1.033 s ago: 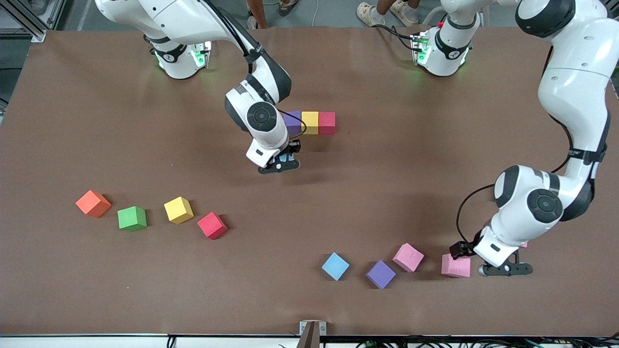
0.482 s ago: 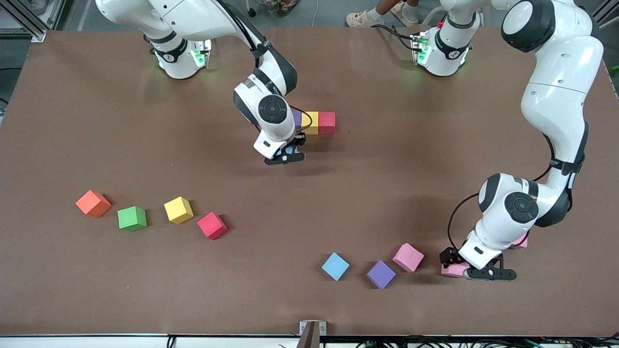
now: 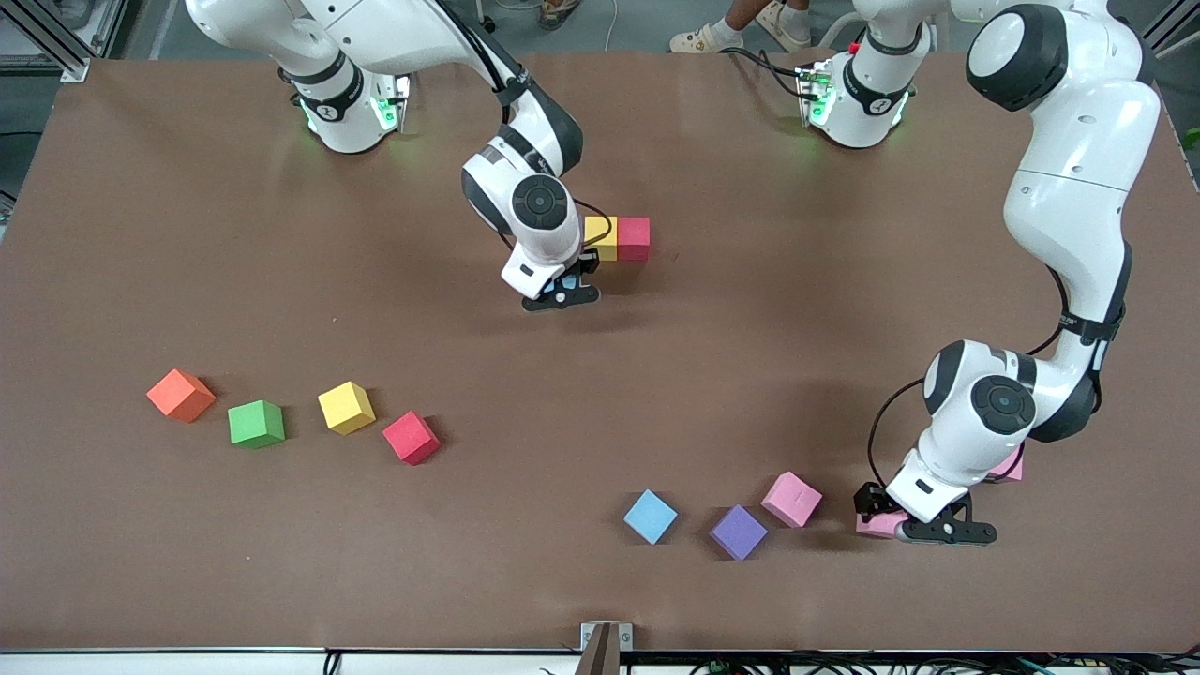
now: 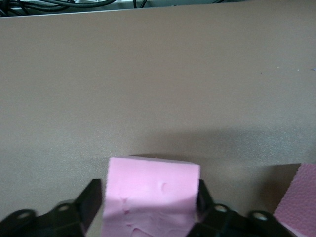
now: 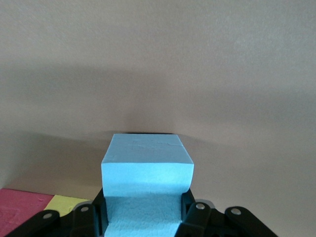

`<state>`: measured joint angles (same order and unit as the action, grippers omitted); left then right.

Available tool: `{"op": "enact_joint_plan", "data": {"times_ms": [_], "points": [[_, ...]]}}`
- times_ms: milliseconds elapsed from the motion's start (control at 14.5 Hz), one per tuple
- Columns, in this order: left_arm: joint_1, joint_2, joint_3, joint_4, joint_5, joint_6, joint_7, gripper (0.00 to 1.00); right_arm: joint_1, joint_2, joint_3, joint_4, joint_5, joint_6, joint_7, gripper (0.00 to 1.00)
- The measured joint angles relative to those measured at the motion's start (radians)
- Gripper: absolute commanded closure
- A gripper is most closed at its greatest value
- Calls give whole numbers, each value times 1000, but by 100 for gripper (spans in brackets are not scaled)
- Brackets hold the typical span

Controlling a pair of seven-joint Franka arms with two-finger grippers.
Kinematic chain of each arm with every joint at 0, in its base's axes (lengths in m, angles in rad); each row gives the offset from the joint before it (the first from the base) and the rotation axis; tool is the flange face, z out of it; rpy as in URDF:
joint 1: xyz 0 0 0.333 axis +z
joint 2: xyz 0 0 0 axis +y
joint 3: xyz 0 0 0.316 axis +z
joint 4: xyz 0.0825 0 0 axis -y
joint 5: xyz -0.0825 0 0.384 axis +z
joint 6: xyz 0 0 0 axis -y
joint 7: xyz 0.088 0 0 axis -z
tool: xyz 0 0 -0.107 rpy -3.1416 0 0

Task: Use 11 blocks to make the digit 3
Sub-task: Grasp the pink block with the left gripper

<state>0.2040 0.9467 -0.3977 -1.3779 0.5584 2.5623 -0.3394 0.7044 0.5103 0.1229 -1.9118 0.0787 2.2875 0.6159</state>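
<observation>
Digit 3 (image 3: 619, 238): begun only; yellow + red cubes side by side, mid-desk toward robot bases; purple hidden by arm.
Right hand (image 5: 148, 217): clamped on light-blue cube (image 5: 146, 173), just beside that row.
Left hand (image 4: 148, 217): jaws hugging pink cube (image 4: 150, 197); grip not certain.
Loose blocks: green (image 3: 256, 423), yellow (image 3: 346, 407), red (image 3: 411, 437), blue (image 3: 650, 517), purple (image 3: 738, 532), pink (image 3: 791, 499) nr front edge.
Left to do: most of figure.

Two touching blocks (image 3: 617, 238) mid-table; eight loose cubes (image 3: 411, 437) nearer the front camera.

Matte, dimpled foam pink block (image 4: 150, 197); matte brown table (image 3: 656, 375); glossy white plastic arms.
</observation>
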Motion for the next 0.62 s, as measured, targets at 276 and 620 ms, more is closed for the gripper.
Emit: {"op": "enact_joint_plan", "data": {"times_ms": [276,620], "points": [[-1,0,-1,11,0,0,-40,86,21,0,0,-16,0,26,31,58],[-2,-53,-14,34,-85,-201,-123,85,37,0,0,-26,0,36,43,58]]}}
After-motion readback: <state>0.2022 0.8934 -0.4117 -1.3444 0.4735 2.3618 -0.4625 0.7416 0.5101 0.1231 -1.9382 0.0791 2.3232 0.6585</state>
